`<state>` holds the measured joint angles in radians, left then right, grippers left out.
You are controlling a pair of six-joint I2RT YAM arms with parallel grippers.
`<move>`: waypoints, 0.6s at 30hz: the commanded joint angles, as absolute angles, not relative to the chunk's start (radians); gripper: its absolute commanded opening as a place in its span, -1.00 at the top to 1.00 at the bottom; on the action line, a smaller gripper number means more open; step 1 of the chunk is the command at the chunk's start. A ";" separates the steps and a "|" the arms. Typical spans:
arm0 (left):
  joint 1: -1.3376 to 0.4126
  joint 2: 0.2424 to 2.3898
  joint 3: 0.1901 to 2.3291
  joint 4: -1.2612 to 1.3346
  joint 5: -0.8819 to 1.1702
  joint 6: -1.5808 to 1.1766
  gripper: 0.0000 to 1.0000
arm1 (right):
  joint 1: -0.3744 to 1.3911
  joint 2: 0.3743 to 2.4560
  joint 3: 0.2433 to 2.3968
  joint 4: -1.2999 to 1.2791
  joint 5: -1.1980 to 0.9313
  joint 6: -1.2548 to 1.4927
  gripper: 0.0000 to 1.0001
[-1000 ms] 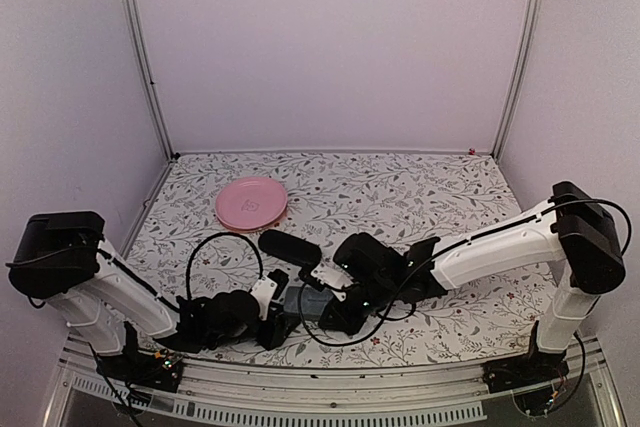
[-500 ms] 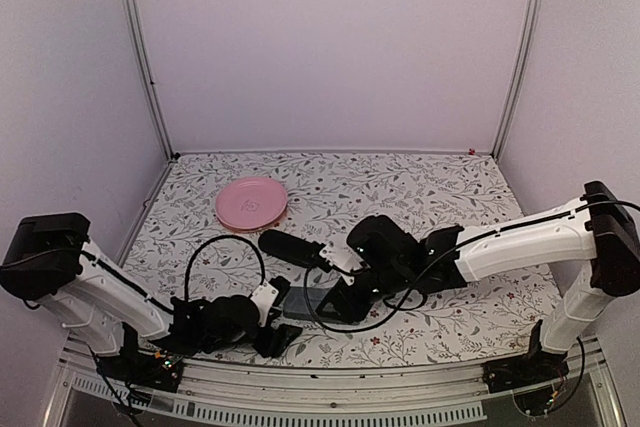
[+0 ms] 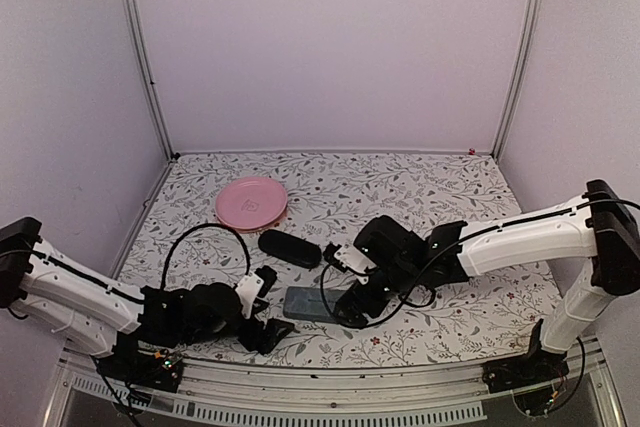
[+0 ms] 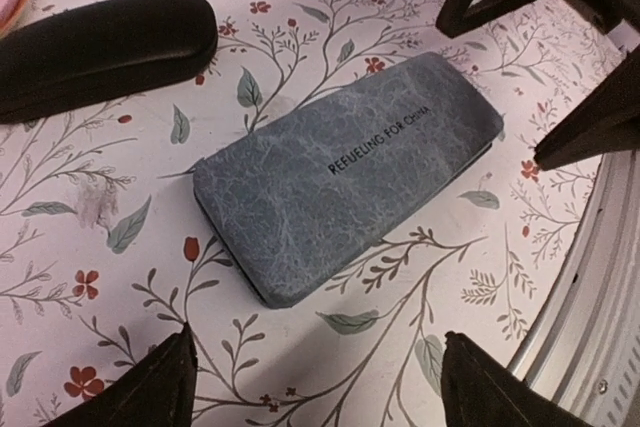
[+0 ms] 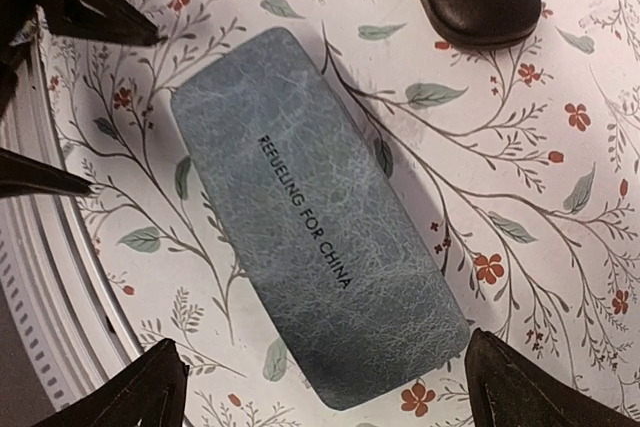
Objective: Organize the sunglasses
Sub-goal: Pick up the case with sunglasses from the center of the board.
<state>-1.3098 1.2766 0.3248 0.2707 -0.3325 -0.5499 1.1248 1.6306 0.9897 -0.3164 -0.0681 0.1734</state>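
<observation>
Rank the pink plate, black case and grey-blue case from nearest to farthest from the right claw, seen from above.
1. Grey-blue case, just left of the right claw.
2. Black case, farther back-left.
3. Pink plate, far back left.

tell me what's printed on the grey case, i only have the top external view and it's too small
Observer: The grey-blue case reads REFUELING FOR CHINA in black letters.
Operator: is it shut
Observer: Yes, the left wrist view shows it closed, lying flat, lettered face up.
Operator: anyone gripping it
Observer: No. The wrist views show the left gripper and right gripper open, with nothing pinched.
</observation>
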 commanded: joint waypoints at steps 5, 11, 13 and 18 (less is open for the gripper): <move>-1.233 1.124 0.296 0.217 -0.293 -0.531 -0.72 | 1.120 1.763 1.090 -0.443 0.018 0.036 -0.98; -1.193 1.058 0.283 0.211 -0.266 -0.523 -0.74 | 1.119 1.848 1.157 -0.473 0.050 -0.035 -0.98; -1.185 1.048 0.283 0.207 -0.261 -0.522 -0.74 | 1.119 1.869 1.173 -0.476 0.048 -0.055 -0.98; -1.168 1.040 0.284 0.205 -0.254 -0.518 -0.74 | 1.120 1.904 1.195 -0.476 0.035 -0.100 -0.92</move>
<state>-1.1915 1.0531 0.2943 0.2169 -0.2714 -0.5346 1.1244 1.8767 1.1606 -0.4564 0.0284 -0.0433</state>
